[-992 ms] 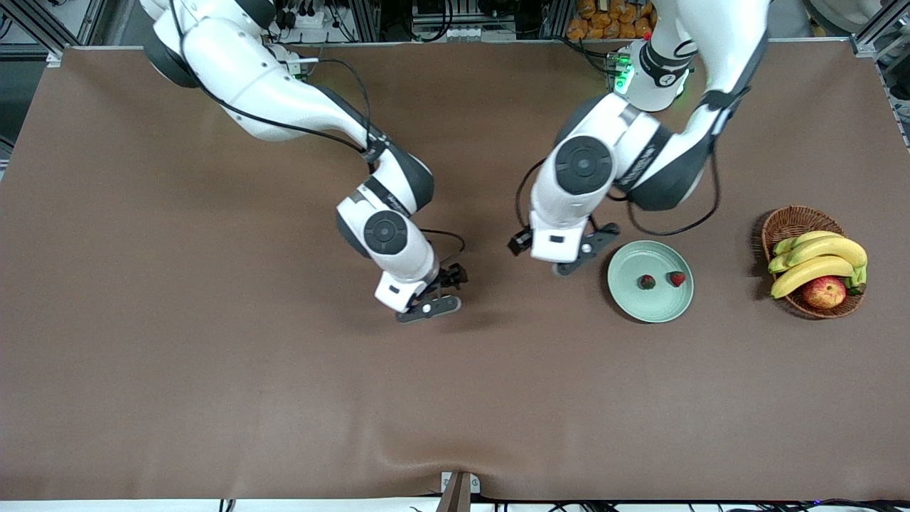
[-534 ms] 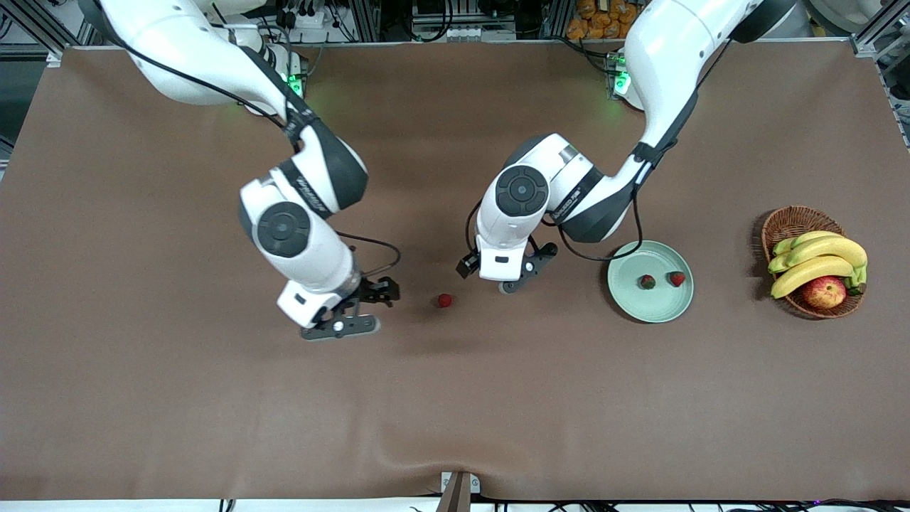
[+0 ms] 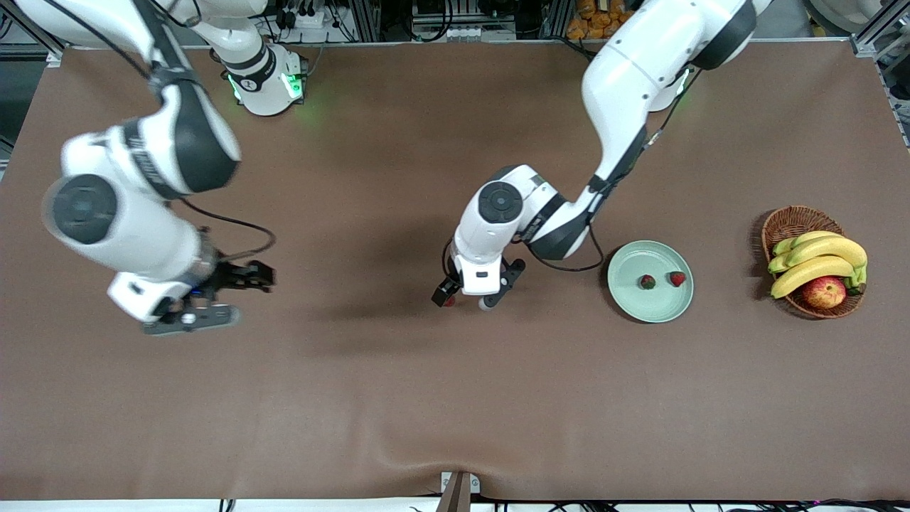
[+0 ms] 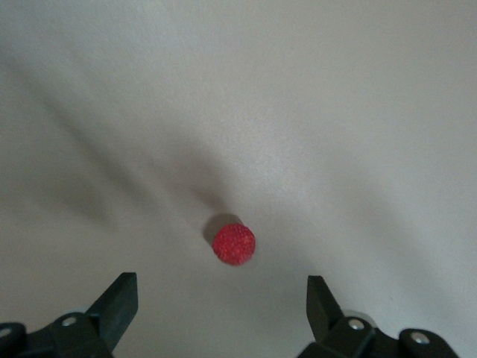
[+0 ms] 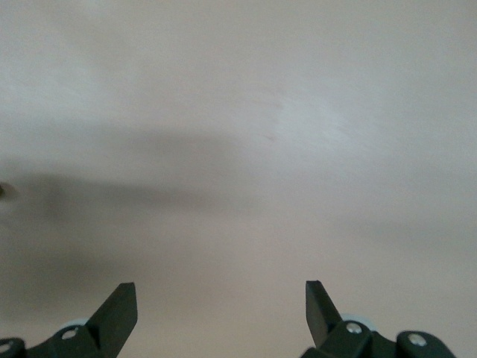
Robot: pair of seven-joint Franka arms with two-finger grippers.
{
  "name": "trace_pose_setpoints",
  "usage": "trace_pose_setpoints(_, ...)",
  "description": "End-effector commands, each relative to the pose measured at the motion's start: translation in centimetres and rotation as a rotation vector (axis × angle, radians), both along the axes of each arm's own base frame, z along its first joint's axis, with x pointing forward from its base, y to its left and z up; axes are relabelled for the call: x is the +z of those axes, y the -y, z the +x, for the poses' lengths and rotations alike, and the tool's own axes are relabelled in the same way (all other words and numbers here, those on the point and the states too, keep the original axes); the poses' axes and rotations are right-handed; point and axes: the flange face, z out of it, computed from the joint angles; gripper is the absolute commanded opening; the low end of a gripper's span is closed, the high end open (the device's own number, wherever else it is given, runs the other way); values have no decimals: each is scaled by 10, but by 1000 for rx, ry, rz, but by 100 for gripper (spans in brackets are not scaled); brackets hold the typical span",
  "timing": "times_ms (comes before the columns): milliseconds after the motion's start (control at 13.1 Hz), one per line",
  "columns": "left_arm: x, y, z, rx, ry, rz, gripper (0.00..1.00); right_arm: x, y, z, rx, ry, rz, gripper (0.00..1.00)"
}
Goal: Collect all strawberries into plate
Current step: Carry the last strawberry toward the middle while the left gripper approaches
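Left gripper hangs low over mid-table, jaws wide, nothing held. Loose strawberry sits on the brown table cover just ahead of the fingertips in the left wrist view, roughly centred on the gap but not yet between the fingers, no contact. In the front view only a red sliver of it shows at the wrist's edge; the rest is hidden under the hand.

Plate lies toward the left arm's end of the table, well apart from the loose berry, about level with it in distance from the front camera. Two strawberries already on it: one near the centre, one closer to the rim on the basket side, apart from each other.

Wicker basket with bananas and an apple stands near the plate, closer to the table end.

Right gripper is up over bare cover at the right arm's end, jaws wide, empty; right wrist view shows only cloth past the fingertips.
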Motion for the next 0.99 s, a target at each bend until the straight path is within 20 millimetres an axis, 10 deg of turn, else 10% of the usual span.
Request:
trace_pose_setpoints(0,-15,12,5,10,44,17,100,33,49,-24,-30,-31,-9,100)
trace_pose_setpoints(534,-52,15,1,-6,65,-15,89,114,141,-68,-79,-18,-3,100)
trace_pose_setpoints(916,-63,14,-3,-10,52,-5,32,138,161,-91,-170,-27,41,100)
